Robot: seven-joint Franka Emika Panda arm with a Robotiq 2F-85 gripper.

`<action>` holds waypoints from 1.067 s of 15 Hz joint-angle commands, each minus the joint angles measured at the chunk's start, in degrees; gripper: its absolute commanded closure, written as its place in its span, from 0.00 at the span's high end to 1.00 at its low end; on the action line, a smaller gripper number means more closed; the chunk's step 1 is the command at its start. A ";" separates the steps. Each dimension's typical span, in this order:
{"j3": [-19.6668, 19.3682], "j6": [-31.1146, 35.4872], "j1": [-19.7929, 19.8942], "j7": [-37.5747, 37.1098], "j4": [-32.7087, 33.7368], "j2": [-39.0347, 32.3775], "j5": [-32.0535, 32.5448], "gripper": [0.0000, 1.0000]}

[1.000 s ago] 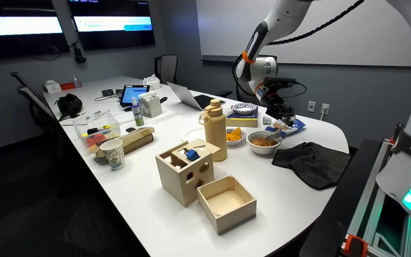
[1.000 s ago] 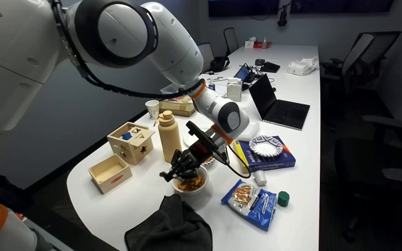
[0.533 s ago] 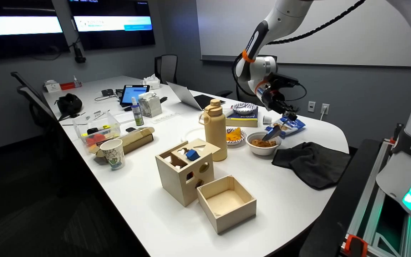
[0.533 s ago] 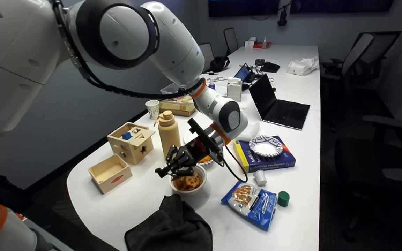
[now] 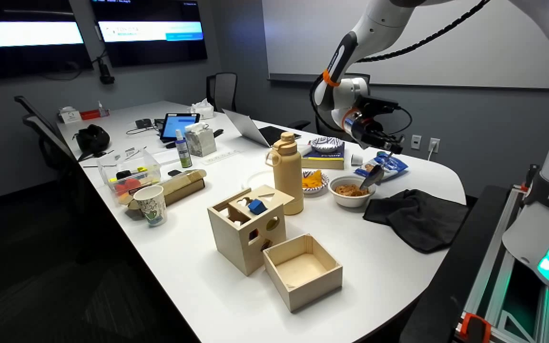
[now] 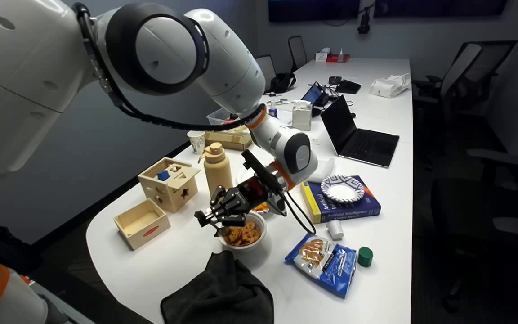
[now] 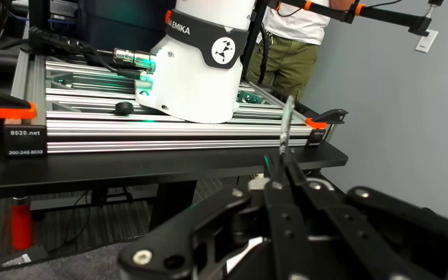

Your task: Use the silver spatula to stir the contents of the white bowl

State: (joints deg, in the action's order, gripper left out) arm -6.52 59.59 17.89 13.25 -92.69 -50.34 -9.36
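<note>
My gripper (image 5: pixel 395 144) is shut on the silver spatula (image 5: pixel 373 176), above and beside the white bowl (image 5: pixel 350 202). Tilted, the spatula slants down to the bowl's rim on the robot's side; whether its lower end touches the contents (image 5: pixel 349 190) is hard to tell. In an exterior view the reddish-brown pieces of the contents (image 6: pixel 244 235) lie in the bowl (image 6: pixel 242 249), and only a dark bit of the spatula (image 6: pixel 220 232) shows below the gripper (image 6: pixel 202 218). A thin end of the spatula (image 7: pixel 285 124) sticks up between the gripper's fingertips (image 7: pixel 282 157) in the wrist view.
A black cloth (image 5: pixel 415 219) lies close to the bowl. Next to it stand a tan bottle (image 5: pixel 288 174) and a patterned dish of orange pieces (image 5: pixel 313 180). A blue snack bag (image 6: pixel 324 263), a green cap (image 6: pixel 365 256) and a small white cup (image 6: pixel 335 229) lie nearby.
My gripper has risen and shifted toward the robot's base, turning as it went. The spatula's blade has moved from inside the bowl to its near rim. The bowl has slid slightly.
</note>
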 commanded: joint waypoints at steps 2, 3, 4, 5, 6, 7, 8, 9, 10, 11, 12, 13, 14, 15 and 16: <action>-1.32 -1.64 -0.69 -7.29 3.11 -1.97 -2.01 0.01; -1.55 -1.77 -0.80 -8.69 3.56 -2.27 -2.25 0.01; -1.80 -1.81 -0.98 -10.10 3.83 -2.46 -2.50 0.01; -1.98 -1.79 -1.10 -11.27 4.20 -2.71 -2.69 0.01; -2.09 -1.61 -1.25 -12.46 4.48 -2.89 -2.95 0.01; -2.20 -1.34 -1.35 -13.40 4.74 -3.05 -3.16 0.01; -2.24 -0.96 -1.44 -14.07 5.17 -3.29 -3.36 0.01; -2.32 -0.60 -1.57 -14.80 5.31 -3.35 -3.59 0.01; -2.30 0.18 -1.68 -15.22 5.46 -3.36 -3.84 0.01; -2.23 0.65 -1.73 -15.51 5.87 -3.52 -4.03 0.01; -2.13 1.36 -1.84 -15.74 6.06 -3.54 -4.16 0.01; -2.03 2.14 -1.92 -15.71 6.13 -3.53 -4.21 0.01; -1.82 2.91 -1.97 -15.37 6.34 -3.61 -4.22 0.01; -1.54 3.54 -1.93 -14.72 6.41 -3.60 -4.26 0.01; -1.25 4.18 -1.85 -13.98 6.57 -3.62 -4.29 0.01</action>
State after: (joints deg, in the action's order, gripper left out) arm -7.86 62.64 16.47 -1.31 -87.61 -53.31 -12.53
